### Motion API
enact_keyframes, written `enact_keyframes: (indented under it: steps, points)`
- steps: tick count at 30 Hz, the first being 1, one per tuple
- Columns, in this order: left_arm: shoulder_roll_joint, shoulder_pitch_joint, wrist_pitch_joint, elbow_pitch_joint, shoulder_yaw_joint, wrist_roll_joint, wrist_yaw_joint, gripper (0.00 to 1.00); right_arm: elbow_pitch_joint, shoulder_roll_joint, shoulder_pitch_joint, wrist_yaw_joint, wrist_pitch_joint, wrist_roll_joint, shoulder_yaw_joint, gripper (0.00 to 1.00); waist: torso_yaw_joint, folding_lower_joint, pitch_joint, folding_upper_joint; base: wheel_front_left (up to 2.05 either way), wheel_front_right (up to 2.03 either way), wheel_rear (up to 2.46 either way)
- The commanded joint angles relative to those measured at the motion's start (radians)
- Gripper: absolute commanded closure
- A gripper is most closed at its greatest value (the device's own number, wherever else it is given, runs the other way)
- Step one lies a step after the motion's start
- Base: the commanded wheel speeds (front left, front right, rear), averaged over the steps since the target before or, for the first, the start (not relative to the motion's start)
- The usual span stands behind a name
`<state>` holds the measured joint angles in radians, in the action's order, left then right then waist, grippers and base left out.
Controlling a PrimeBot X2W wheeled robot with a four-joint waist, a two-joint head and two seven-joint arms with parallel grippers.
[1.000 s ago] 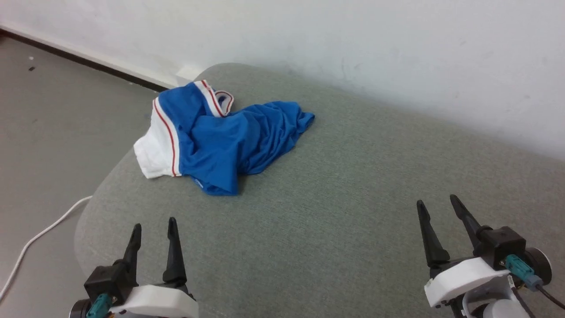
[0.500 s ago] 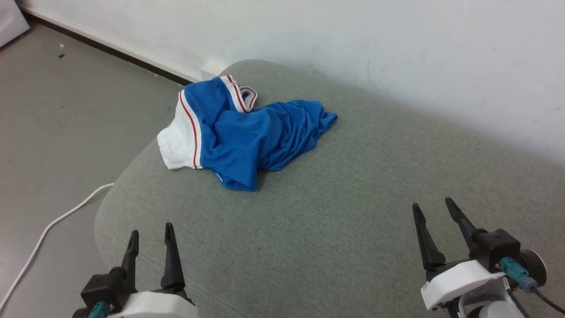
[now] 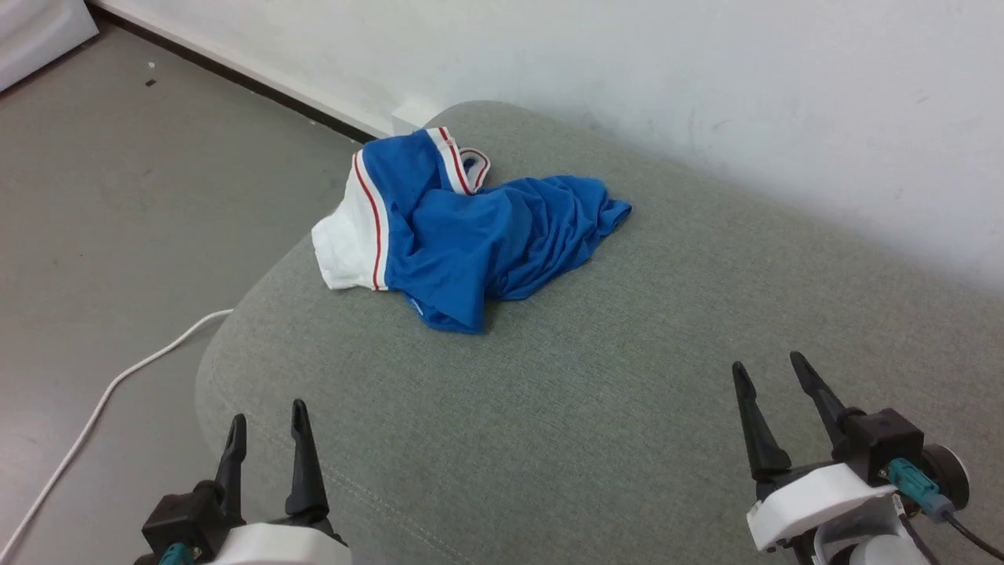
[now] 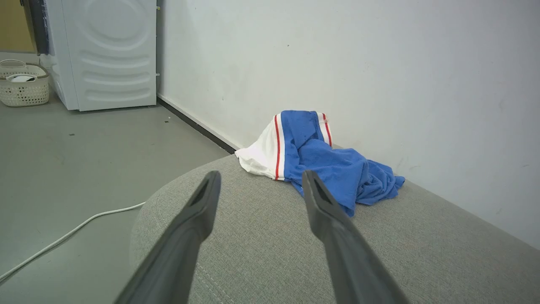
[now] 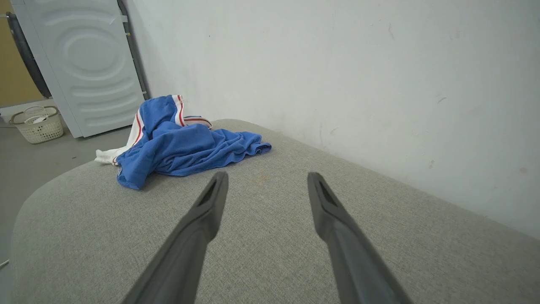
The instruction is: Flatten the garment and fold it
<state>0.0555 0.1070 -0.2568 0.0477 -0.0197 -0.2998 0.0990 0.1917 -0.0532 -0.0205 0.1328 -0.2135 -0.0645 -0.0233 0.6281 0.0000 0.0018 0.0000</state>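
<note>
Left gripper [image 3: 267,413]: nearest you at the lower left of the head view, its fingers spread wide with nothing between them, over the near left edge of the grey cushion [image 3: 596,424].
Right gripper [image 3: 767,362]: at your lower right, fingers just as wide and empty, above the cushion's near right part.
Cable [image 3: 102,392]: white, lying on the floor [image 3: 118,196] left of the cushion and curving in towards its edge.
Garment [image 3: 486,235]: crumpled in a heap at the cushion's far left corner, well apart from both grippers. You see the blue body bunched up, a white sleeve with a red stripe at the left edge, and striped trim on top.
Wall [image 3: 627,63]: white, just behind the cushion, with dark skirting at its foot.
White appliance [image 4: 109,55]: farthest off, against the wall in the left wrist view, with a pale basket [image 4: 24,88] beside it on the floor.
</note>
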Motion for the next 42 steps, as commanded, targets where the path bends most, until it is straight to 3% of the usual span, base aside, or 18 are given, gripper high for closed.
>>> enact_keyframes:
  steps: [1, 10, 16, 22, 27, 35, 42]
  points:
    - [-0.005, 0.017, -0.005, 0.004, -0.001, -0.002, 0.005, 0.0, 0.002, 0.003, -0.016, -0.002, -0.007, -0.005, 0.001, 0.0, 0.0, 0.0, -0.001, 0.0, 0.0, 0.0, 0.0]
    - [-0.005, 0.02, -0.005, 0.008, 0.001, 0.015, -0.003, 0.0, 0.002, 0.003, -0.011, -0.002, -0.002, -0.005, 0.0, 0.0, -0.007, 0.0, -0.008, 0.0, 0.0, 0.0, 0.0]
    - [0.005, -0.051, 0.004, -0.02, -0.018, 0.0, -0.069, 0.0, -0.037, 0.003, -0.011, -0.002, 0.018, 0.015, 0.025, 0.0, -0.015, 0.0, 0.025, 0.0, 0.0, 0.0, 0.0]
    - [0.072, -0.274, 0.159, -0.158, -0.029, -0.03, -0.121, 0.0, -0.142, 0.003, -0.029, -0.002, 0.081, 0.075, 0.046, 0.0, -0.035, 0.0, 0.123, 0.0, 0.0, 0.0, 0.0]
    - [0.109, -0.515, 0.302, -0.161, -0.01, -0.085, -0.137, 0.0, -0.258, 0.0, -0.059, -0.002, 0.151, 0.126, 0.046, 0.0, -0.065, 0.0, 0.237, 0.0, 0.0, 0.0, 0.0]
    - [0.194, -0.855, 0.513, 0.053, 0.011, -0.117, -0.132, 0.0, -0.406, -0.062, -0.109, -0.002, 0.24, 0.125, 0.034, 0.0, -0.132, 0.0, 0.391, 0.0, 0.0, 0.0, 0.0]
    - [0.233, -0.959, 0.682, 0.298, 0.03, -0.176, -0.126, 0.0, -0.454, -0.079, -0.138, -0.002, 0.267, 0.106, 0.018, 0.0, -0.216, 0.0, 0.457, 0.0, 0.0, 0.0, 0.0]
